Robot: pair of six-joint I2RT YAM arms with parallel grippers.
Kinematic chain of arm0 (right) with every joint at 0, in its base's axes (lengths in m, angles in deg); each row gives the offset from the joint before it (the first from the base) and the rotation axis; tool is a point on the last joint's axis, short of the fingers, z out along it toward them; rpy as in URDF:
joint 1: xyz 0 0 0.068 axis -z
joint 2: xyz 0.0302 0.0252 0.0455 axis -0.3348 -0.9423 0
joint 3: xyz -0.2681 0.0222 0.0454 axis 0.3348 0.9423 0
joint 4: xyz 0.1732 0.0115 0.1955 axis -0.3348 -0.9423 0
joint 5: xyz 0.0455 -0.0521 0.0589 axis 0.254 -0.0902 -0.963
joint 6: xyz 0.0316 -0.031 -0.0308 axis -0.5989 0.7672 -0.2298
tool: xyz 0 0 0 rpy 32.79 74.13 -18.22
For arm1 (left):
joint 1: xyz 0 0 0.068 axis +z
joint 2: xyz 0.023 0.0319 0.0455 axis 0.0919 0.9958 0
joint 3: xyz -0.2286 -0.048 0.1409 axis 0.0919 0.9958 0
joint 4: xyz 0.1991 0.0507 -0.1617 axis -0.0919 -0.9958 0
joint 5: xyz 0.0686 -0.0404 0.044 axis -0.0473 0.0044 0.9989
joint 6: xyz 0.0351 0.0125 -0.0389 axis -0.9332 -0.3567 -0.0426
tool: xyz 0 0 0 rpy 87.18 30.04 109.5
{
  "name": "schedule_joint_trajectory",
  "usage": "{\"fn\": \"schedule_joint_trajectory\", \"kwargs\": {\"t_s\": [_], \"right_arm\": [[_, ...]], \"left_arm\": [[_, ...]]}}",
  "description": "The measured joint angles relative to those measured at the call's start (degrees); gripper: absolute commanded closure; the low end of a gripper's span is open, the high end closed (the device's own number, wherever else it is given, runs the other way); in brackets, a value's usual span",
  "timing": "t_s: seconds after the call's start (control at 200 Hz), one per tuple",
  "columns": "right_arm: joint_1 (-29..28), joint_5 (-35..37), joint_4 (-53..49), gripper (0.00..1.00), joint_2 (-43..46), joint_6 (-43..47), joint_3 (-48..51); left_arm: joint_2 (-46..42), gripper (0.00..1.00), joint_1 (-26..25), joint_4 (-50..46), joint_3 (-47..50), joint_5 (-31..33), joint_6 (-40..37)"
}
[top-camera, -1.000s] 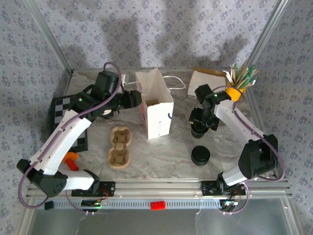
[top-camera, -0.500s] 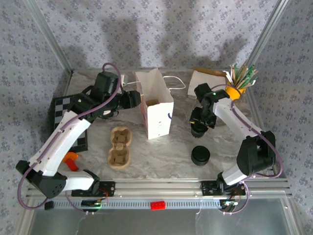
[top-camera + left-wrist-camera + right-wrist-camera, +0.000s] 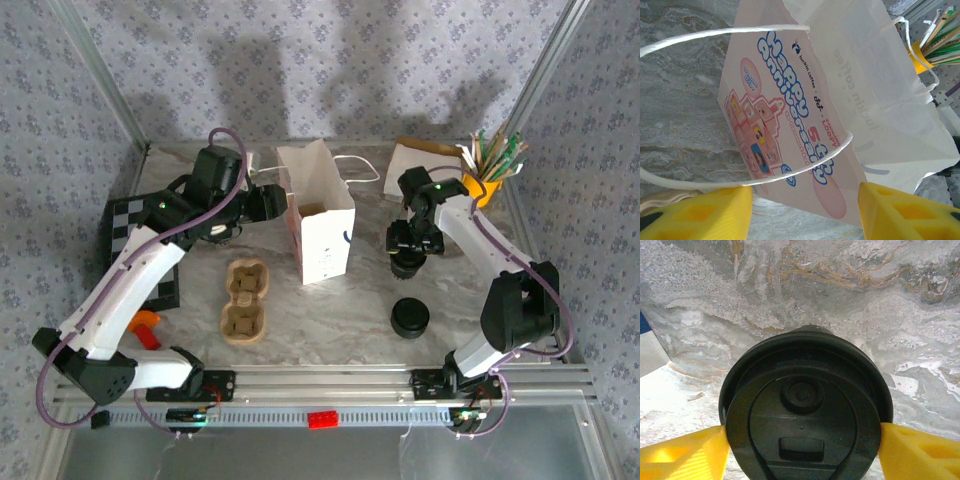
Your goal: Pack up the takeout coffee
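Observation:
The black plastic lid (image 3: 802,415) sits between my right gripper's (image 3: 802,442) yellow fingers (image 3: 685,455), which press on its two sides. The lid hides whatever is beneath it, so no cream cup shows. From above, the right gripper (image 3: 405,248) points down over a dark round shape on the marble, right of the white paper bag (image 3: 320,225). My left gripper (image 3: 273,200) is open beside the bag's left face. In the left wrist view the bag's printed side (image 3: 790,120) fills the space ahead of the left gripper (image 3: 805,200), and a handle cord (image 3: 805,167) runs across its gap.
A low black round object (image 3: 410,318) stands near the front; I cannot tell whether it is a cup. The brown pulp carrier (image 3: 243,300) lies left of the bag. A checkered board (image 3: 125,225), an orange holder of sticks (image 3: 482,185) and a flat packet (image 3: 425,158) line the edges.
The right gripper has shifted slightly left and toward the back with the dark object under it. The left arm has barely moved.

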Motion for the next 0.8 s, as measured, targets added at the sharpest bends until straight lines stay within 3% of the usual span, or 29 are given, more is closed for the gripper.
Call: {"fn": "schedule_joint_trajectory", "kwargs": {"t_s": [0.28, 0.8], "right_arm": [[-0.81, 3.87, -1.25, 0.12, 0.31, -3.19, -0.13], [-2.1, 3.72, 0.24, 0.15, 1.27, -12.59, 0.2]], "left_arm": [[0.04, 0.42, 0.0, 0.0, 0.0, 0.02, 0.0], [0.15, 0.42, 0.0, 0.0, 0.0, 0.04, 0.0]]}}
